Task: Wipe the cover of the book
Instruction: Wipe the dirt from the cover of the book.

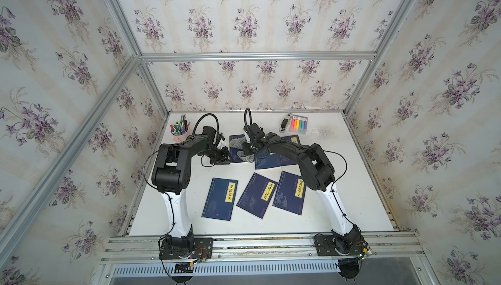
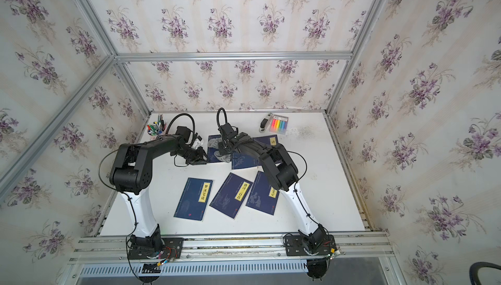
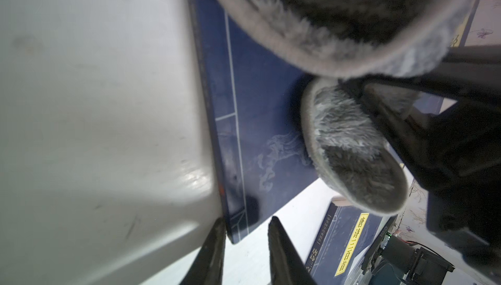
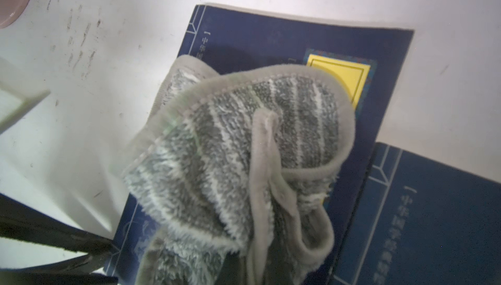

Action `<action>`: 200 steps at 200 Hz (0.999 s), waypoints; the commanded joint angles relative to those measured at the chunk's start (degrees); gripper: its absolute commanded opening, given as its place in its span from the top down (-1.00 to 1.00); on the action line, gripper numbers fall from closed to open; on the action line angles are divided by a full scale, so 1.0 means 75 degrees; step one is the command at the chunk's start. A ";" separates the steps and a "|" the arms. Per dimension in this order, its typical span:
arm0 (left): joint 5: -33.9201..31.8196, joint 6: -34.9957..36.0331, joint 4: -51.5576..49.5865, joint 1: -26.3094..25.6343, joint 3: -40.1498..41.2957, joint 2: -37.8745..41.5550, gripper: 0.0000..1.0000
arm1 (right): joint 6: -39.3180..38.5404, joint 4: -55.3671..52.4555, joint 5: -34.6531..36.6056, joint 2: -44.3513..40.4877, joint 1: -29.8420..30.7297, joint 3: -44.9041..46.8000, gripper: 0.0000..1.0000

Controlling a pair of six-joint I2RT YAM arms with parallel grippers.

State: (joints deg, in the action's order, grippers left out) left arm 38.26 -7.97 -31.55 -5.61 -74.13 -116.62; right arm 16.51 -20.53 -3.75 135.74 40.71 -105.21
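Book (image 4: 271, 37): dark blue, flat on the table (image 1: 339, 188), far centre, partly under both arms in both top views.

Cloth (image 4: 244, 140): grey striped, bunched, sitting on the cover and hiding about half of the yellow title label. The right gripper (image 1: 247, 150) is clenched on the cloth, its fingertips buried in the pile.

Left gripper (image 3: 246, 221): jaws apart at the book's near corner, one finger against the edge and the other over bare table. It clamps nothing and looks like a stop rather than a hold.

Step, my read: mid-wipe. The far strip of the cover and the side by the label are uncovered.

Next move calls for dragging the cloth flat across those areas with light downward pressure. With the corner only braced, the book may slide or turn.

View differences:
- The right wrist view shows the label, the cloth's stripes and a neighbour book (image 4: 433, 215) touching or overlapping; I cannot tell which.
- The left wrist view shows the corner between the jaws and a pale swirl on the cover; print or smear, I cannot tell.
- Only the top views show the whole layout.
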 commanded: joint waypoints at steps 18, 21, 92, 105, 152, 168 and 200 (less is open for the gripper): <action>-0.1037 0.0075 -0.0323 0.0003 0.0008 0.0176 0.21 | 0.0089 -0.0370 -0.0267 -0.0216 -0.0011 0.1038 1.00; -0.1059 0.0078 -0.0337 -0.0001 -0.0020 0.0221 0.20 | 0.0094 -0.0328 -0.0272 -0.0260 -0.0003 0.1148 1.00; -0.1876 0.0515 -0.1555 0.0056 -0.3046 -0.0563 -0.18 | -0.0042 0.0134 -0.0483 -0.1015 0.0034 0.2596 1.00; -0.1833 0.0588 -0.1973 0.0056 -0.3987 -0.1156 -0.18 | -0.0118 0.0091 -0.0487 -0.1109 0.0033 0.2645 1.00; -0.2324 0.0850 -0.2848 0.0011 -0.5437 -0.2252 0.04 | -0.0349 0.0134 -0.0565 -0.1480 0.0115 0.3085 1.00; -0.2313 0.0933 -0.2790 -0.0034 -0.5335 -0.2197 0.14 | -0.0340 0.0162 -0.0612 -0.1511 0.0149 0.3130 1.00; -0.2323 0.1199 -0.2745 -0.0310 -0.5263 -0.2050 0.34 | -0.0338 0.0162 -0.0670 -0.1407 0.0277 0.3083 1.00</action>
State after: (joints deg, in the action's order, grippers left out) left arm 21.32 -1.74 -51.16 -6.70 -113.75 -132.92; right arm 14.37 -7.18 -7.01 123.79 41.89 -82.63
